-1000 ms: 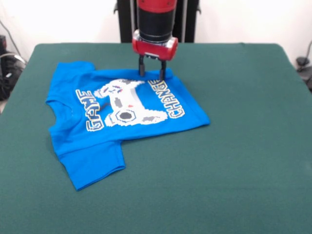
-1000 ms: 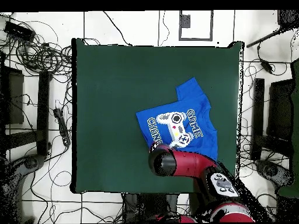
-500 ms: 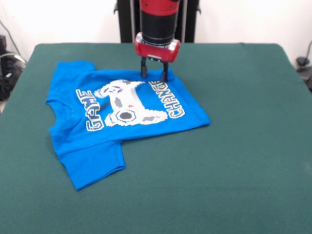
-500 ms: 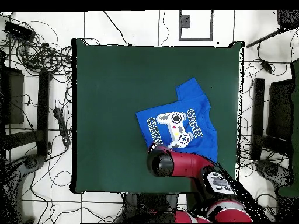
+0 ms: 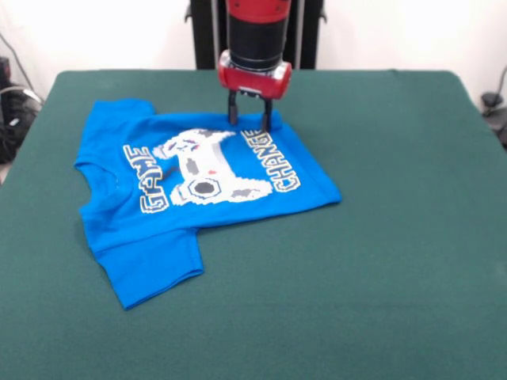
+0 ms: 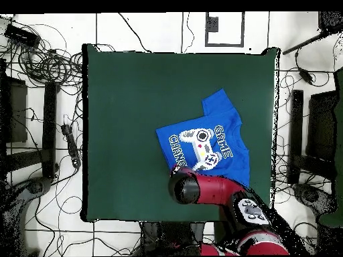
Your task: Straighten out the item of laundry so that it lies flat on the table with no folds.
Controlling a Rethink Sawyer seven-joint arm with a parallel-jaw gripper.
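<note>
The item of laundry [image 5: 198, 190], a bright blue T-shirt with a white-and-grey controller print, lies print-up on the left half of the dark green table [image 5: 380, 237]. One sleeve points toward the near edge and the collar faces left. My gripper [image 5: 249, 120] hangs straight down over the shirt's far edge, beside the "CHANGER" lettering. It is open, and its two dark fingertips [image 5: 232, 117] stand apart at cloth level. In the overhead view the shirt [image 6: 204, 144] sits right of the table's centre, and the red arm [image 6: 201, 189] covers the gripper.
In the front view the table stretches wide to the right of the shirt and in front of it. Cables and dark stands [image 6: 47, 120] lie on the floor around the table [image 6: 134, 100] in the overhead view.
The gripper has shifted a little to the right in the front view. The shirt has not moved.
</note>
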